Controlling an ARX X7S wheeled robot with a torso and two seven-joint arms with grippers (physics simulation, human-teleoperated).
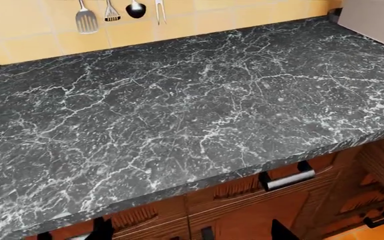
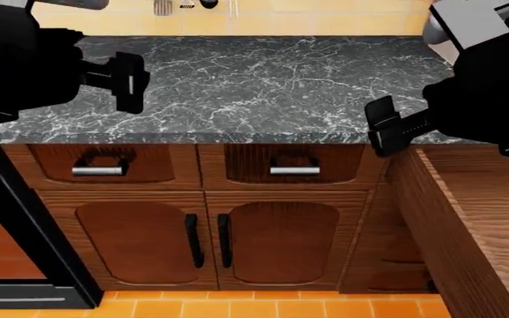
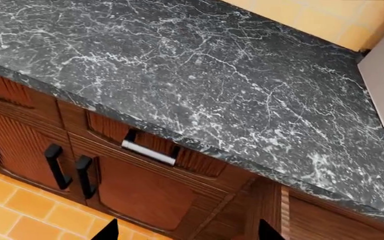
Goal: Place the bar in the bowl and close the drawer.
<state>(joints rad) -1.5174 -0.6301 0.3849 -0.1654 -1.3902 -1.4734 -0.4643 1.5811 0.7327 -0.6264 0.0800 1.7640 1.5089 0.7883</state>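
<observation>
The bar and the bowl are out of view in all three views. A slab of reddish-brown grained wood, the drawer (image 2: 480, 218), reaches toward me at the right, below the counter's edge. Its wood also shows in the right wrist view as the drawer (image 3: 332, 220). My left gripper (image 2: 130, 83) hovers over the marble counter (image 2: 264, 79) at the left, open and holding nothing. In its wrist view the left gripper (image 1: 192, 232) shows two dark tips far apart. My right gripper (image 2: 383, 126) hangs at the counter's front edge beside the drawer, and the right gripper (image 3: 188, 232) is open and holding nothing.
Two narrower drawers with silver handles (image 2: 95, 170) (image 2: 294, 170) sit under the counter, above cabinet doors with black handles (image 2: 206, 240). Kitchen utensils (image 1: 112, 12) hang on the tan wall. A grey appliance (image 1: 379, 20) stands at the counter's back right. A black oven (image 2: 7, 265) is at the left.
</observation>
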